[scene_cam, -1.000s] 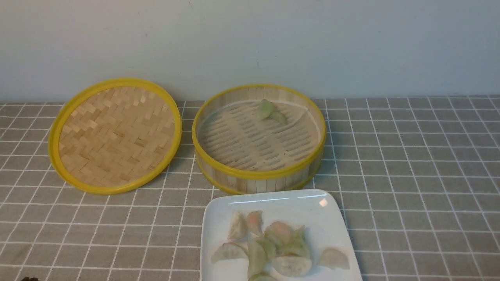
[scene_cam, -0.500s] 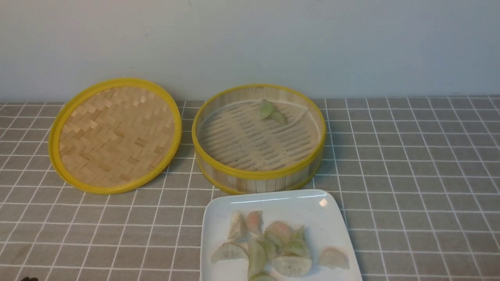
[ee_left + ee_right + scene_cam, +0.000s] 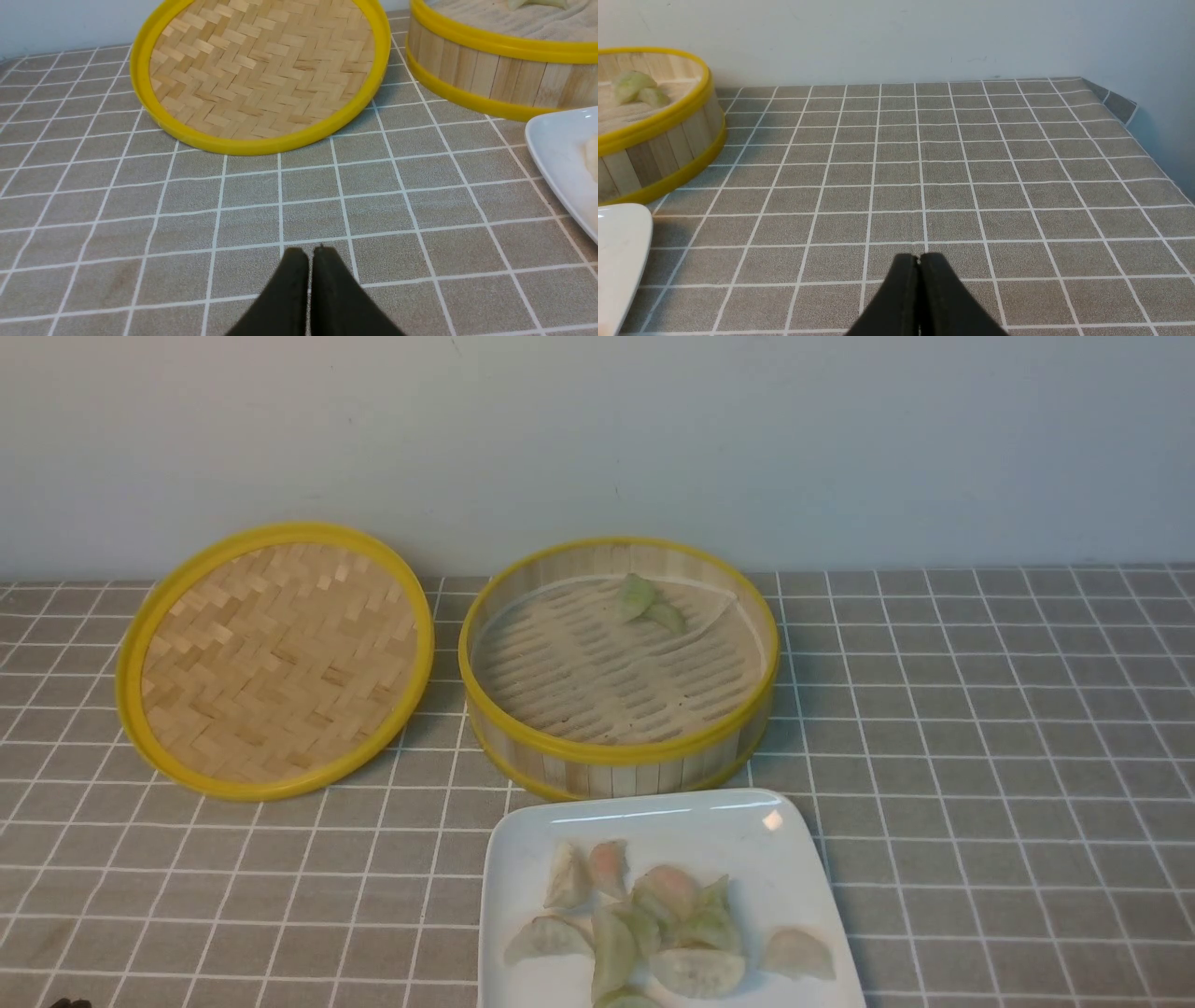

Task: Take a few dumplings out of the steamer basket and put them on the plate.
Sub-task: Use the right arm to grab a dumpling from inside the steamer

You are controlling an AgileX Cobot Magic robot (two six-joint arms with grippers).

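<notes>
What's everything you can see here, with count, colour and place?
Steamer basket: one, bamboo, yellow rims, centre back.
Dumplings in basket: two, pale green, far side.
Plate: one, white, before the basket.
Dumplings on plate: about ten, green, whitish, pinkish, heaped.
Lid: one, woven bamboo, yellow rim, left of basket.
Tablecloth: one, grey, white grid, under everything.
Left gripper: one, black, shut, over cloth near lid.
Right gripper: one, black, shut, over cloth right of basket.
</notes>
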